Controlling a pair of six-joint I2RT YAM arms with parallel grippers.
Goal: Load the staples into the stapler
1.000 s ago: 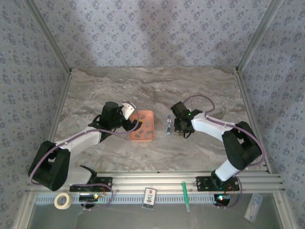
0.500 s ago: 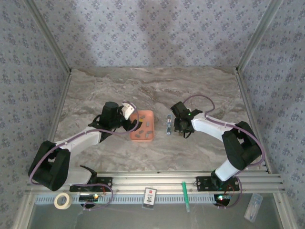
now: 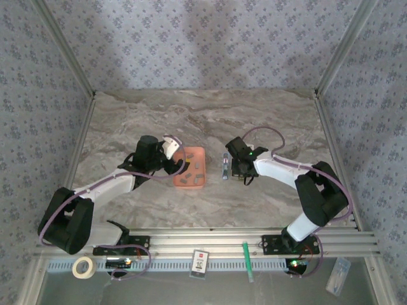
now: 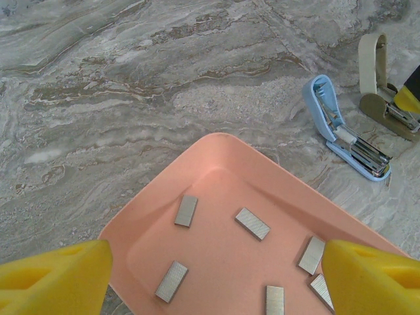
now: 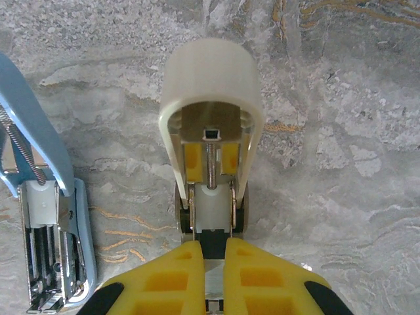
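Note:
Several grey staples (image 4: 252, 223) lie loose in the flat orange tray (image 4: 262, 156). My left gripper (image 4: 216, 275) hovers open over the tray with nothing between its yellow fingers (image 4: 59, 272). The light-blue stapler (image 4: 346, 131) lies hinged open on the table just right of the tray, its silver rail showing (image 5: 46, 262). My right gripper (image 5: 211, 246) is shut on the base of a second, cream-coloured stapler (image 5: 210, 72), also hinged open, right beside the blue one. From above, the tray (image 3: 194, 155), the blue stapler (image 3: 225, 166), the left gripper (image 3: 180, 166) and the right gripper (image 3: 241, 170) sit mid-table.
The table is marbled grey stone with patterned walls on three sides. Below the near rail lie a tape roll (image 3: 82, 267), a small card (image 3: 200, 262), a green pen (image 3: 247, 260) and a clear packet (image 3: 337, 276).

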